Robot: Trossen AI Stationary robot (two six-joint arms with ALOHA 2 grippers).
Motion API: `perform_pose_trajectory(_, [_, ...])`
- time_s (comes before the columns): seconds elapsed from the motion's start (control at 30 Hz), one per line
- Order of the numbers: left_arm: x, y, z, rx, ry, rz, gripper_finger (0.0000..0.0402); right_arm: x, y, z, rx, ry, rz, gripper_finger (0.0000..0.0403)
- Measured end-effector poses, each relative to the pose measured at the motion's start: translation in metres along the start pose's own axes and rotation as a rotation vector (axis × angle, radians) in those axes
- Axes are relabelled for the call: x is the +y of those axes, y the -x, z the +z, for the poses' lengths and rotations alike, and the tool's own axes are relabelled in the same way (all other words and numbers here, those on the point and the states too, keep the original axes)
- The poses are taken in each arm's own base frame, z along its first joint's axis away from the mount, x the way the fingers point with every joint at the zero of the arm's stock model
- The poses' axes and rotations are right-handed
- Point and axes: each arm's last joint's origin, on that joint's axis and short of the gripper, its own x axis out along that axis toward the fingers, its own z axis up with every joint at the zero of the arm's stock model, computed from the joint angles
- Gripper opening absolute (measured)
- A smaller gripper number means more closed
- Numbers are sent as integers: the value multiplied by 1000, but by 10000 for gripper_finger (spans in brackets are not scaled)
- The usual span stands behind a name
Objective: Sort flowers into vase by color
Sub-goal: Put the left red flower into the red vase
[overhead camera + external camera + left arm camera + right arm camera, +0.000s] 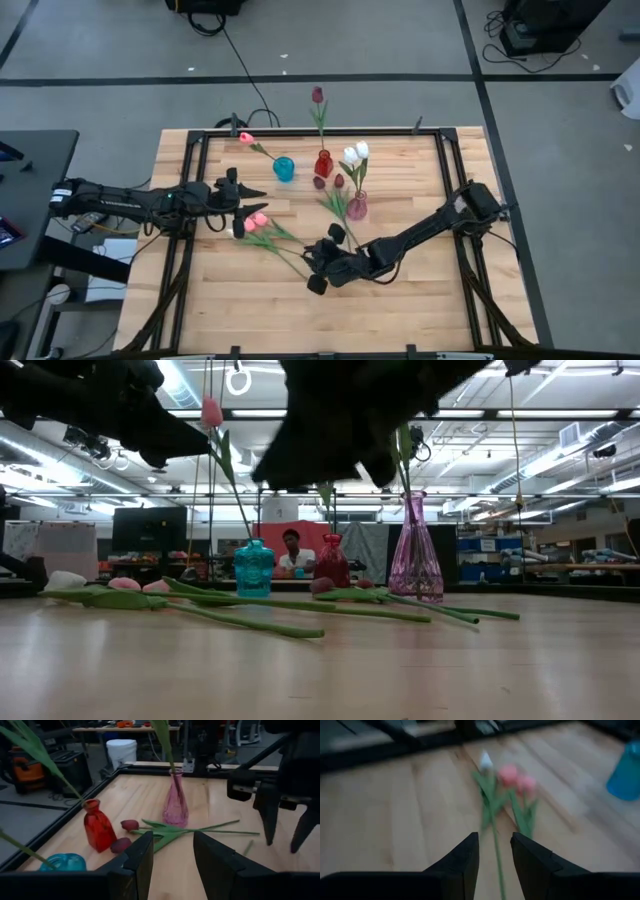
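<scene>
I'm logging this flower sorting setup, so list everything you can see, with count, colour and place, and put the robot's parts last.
blue vase: one, teal, back left of the table, holds one pink tulip
red vase: one, red, back centre, holds one dark red tulip
pink vase: one, clear pink, right of centre, holds two white tulips
loose dark red tulips: two, lying between the red vase and the pink vase
loose pink tulips: two, lying left of centre, with one white tulip beside them
table: one, light wood, black frame
person: one, far behind the table
left gripper: open, above the loose pink tulips
right gripper: open, empty, front centre
</scene>
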Motion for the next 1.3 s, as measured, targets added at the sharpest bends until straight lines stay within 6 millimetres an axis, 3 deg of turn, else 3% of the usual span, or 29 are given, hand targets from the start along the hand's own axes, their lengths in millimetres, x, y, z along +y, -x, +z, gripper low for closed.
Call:
perform_pose_trajectory(0.17, [0, 0, 2, -16, 7, 14, 146, -15, -4, -18, 177, -36, -93, 127])
perform_pose_trajectory(0.47, [0, 0, 2, -22, 26, 13, 146, -45, 24, -37, 539, -346, -350, 127])
perform_pose_trajectory(0.83, [0, 0, 2, -22, 2, 12, 146, -50, 14, -50, 579, -347, -419, 111])
perform_pose_trajectory(1.1, [0, 0, 1, -15, -1, 12, 146, -56, 0, -63, 664, -344, -441, 53])
perform_pose_trajectory(1.2, [0, 0, 1, -8, -3, 8, 146, -56, 0, -62, 671, -345, -436, 15])
perform_pose_trajectory(1.3, [0, 0, 0, -3, -4, 6, 146, -57, 4, -56, 663, -344, -418, 10])
